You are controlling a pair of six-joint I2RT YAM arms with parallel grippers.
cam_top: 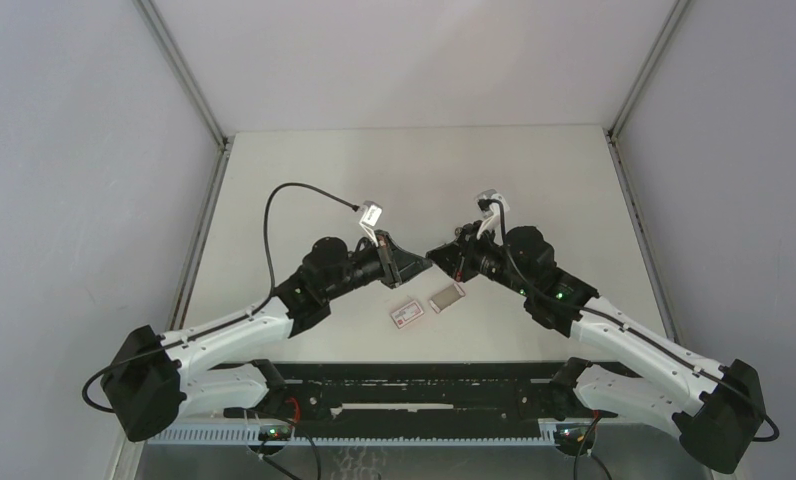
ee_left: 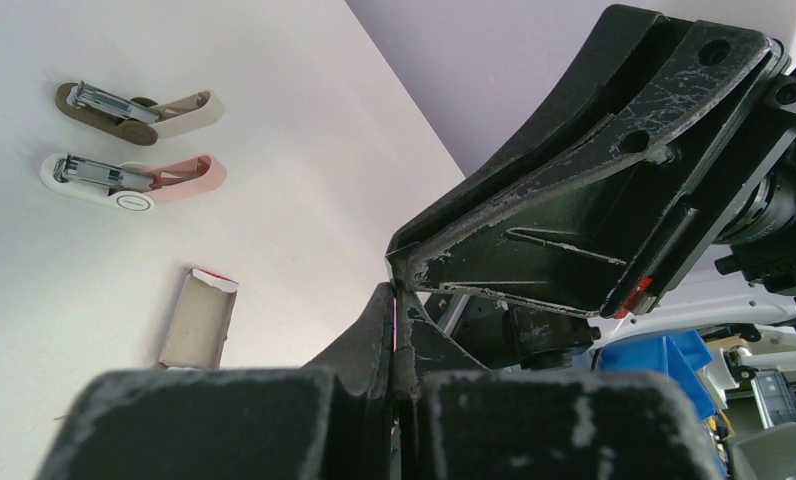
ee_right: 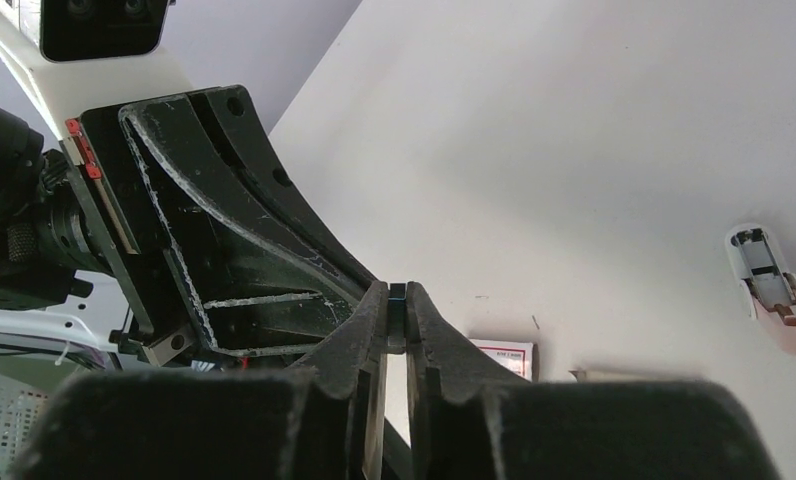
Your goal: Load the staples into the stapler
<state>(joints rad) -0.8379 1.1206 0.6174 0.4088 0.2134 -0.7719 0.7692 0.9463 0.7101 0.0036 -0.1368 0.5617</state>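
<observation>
Above the desk [cam_top: 304,180], the left gripper's [ee_left: 396,305] jaws, pressed together, meet the right gripper's [ee_right: 397,302], pinching a grey sliver [ee_right: 397,292]; box [cam_top: 406,314] and staples [cam_top: 446,297] lie toward the near edge.

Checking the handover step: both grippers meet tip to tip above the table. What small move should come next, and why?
Probably ease the right gripper open. Both grippers look shut, tip to tip; a small dark piece, perhaps staples, sits pinched in its jaws, and the left gripper seems clamped at the same spot. Releasing would complete the handover toward the open stapler.
</observation>
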